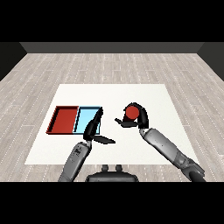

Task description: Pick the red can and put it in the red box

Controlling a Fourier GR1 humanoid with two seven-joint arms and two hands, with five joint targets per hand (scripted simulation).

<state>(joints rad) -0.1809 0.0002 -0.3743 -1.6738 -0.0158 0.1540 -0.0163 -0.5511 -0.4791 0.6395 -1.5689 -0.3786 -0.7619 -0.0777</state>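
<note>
Right hand (139, 117) curled round the red can (131, 113), fingers wrapped over its far side and thumb below; the can looks lifted off the white surface (144, 94), right of the trays, well apart from the red tray (64, 119). Judgement: grasp made, carry leftward to the red tray not yet done. Left hand (93, 129) idle over the near edge of the blue tray (87, 117), fingers straight, thumb out to the side, holding nothing. Count: one can, two trays side by side, red outermost on the left.
</note>
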